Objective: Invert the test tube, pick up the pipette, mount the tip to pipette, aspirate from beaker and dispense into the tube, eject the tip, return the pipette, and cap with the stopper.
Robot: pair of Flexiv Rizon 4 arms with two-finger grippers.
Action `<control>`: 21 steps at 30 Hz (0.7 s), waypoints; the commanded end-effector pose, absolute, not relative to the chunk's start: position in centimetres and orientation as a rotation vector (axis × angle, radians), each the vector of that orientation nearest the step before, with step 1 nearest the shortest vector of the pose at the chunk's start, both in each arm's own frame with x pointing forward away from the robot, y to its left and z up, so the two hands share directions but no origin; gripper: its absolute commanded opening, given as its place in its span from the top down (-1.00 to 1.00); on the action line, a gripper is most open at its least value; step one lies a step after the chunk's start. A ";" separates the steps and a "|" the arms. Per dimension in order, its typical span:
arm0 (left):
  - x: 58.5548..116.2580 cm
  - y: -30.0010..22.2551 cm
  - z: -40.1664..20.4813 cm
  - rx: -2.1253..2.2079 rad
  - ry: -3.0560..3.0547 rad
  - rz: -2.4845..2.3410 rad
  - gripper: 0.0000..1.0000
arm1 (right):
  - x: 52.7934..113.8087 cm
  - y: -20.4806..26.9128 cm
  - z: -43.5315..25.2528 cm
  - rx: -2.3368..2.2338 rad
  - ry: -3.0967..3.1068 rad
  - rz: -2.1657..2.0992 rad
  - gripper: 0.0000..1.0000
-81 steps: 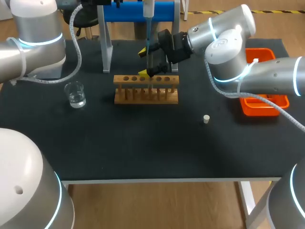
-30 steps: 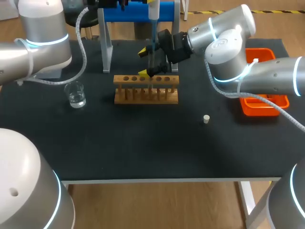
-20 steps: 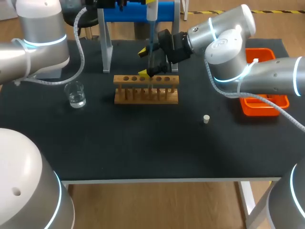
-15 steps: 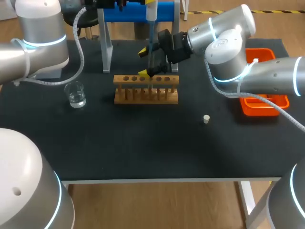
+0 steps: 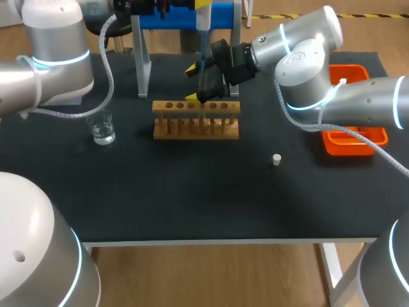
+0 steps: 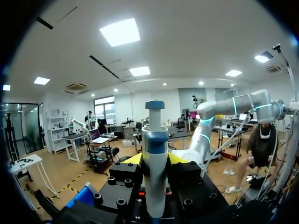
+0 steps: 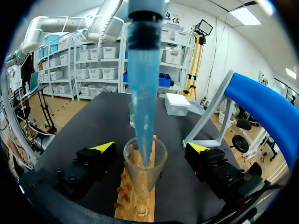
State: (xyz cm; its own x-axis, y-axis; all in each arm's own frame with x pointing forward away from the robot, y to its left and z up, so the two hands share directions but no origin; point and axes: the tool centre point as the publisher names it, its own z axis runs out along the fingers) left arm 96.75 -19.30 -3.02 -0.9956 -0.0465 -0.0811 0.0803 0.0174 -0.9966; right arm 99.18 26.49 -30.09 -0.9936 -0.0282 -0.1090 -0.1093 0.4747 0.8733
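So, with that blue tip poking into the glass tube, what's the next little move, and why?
Probably dispense by pressing the plunger. The left gripper holds the pipette upright, its blue tip sits inside the test tube mouth, and the tube stands in the wooden rack between the right gripper and its open fingers. Whether the tip holds liquid I cannot tell.

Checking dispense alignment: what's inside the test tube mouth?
The blue pipette tip reaches into the mouth of the test tube. Liquid level cannot be seen; the wooden rack hides the tube's base.

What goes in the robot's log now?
step: dispensing | left hand: holds pipette | tip: inside test tube | right hand: open, either side of it
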 end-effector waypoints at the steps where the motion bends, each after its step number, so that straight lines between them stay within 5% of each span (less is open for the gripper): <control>1: 96.8 -19.4 -3.3 0.040 2.169 -2.147 1.00 | 99.3 26.5 -30.1 -0.126 2.633 1.566 -1.00; 21: 96.7 -19.5 -4.7 0.026 2.179 -2.157 1.00 | 99.3 26.5 -30.1 -0.126 2.633 1.566 -1.00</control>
State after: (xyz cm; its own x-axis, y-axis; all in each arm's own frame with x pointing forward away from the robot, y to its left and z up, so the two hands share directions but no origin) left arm 96.54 -19.46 -4.62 -0.9970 -0.0432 -0.0643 0.0638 0.0132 -0.9979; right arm 99.18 26.49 -30.09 -0.9936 -0.0283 -0.1090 -0.1093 0.4747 0.8733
